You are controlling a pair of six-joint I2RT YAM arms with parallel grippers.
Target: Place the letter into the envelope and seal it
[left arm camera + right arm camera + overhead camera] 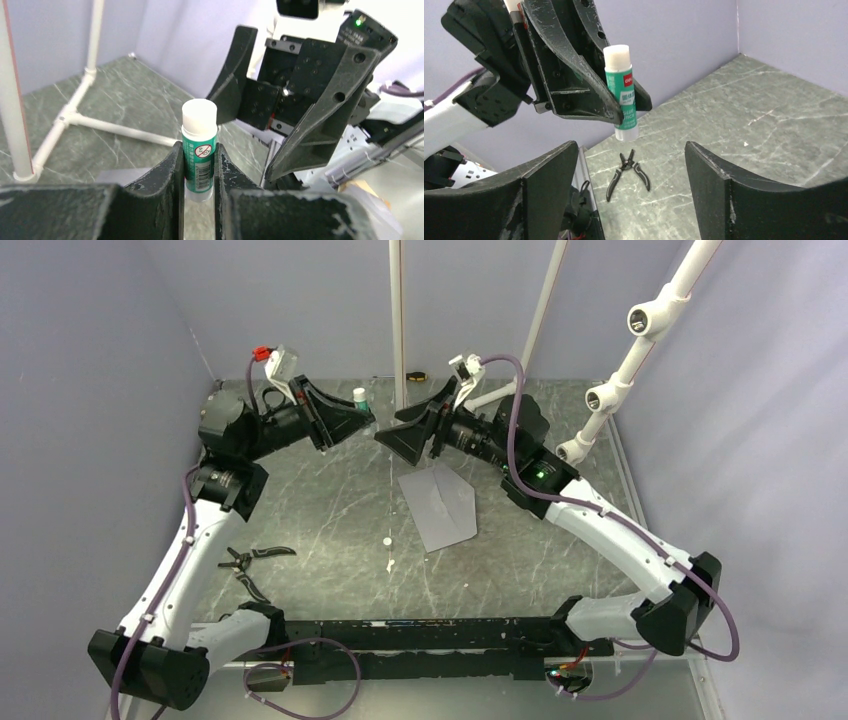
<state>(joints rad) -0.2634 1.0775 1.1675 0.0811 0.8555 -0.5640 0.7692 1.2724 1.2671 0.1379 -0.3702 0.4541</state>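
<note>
My left gripper [352, 422] is shut on a green glue stick with a white cap [360, 396] and holds it upright in the air at the back of the table. The stick shows between its fingertips in the left wrist view [200, 155]. My right gripper [392, 428] is open and empty, facing the stick from a short distance. In the right wrist view the stick [622, 95] hangs above and between its spread fingers [734, 190]. The grey envelope [440, 505] lies flat on the table below and to the right, pointed flap towards the right arm. The tan letter is not in view.
Black pliers [250, 565] lie open on the left of the table and show in the right wrist view [629, 170]. A white pipe frame [398, 320] stands at the back, its foot in the left wrist view [90, 120]. Small white bits [387, 540] lie mid-table.
</note>
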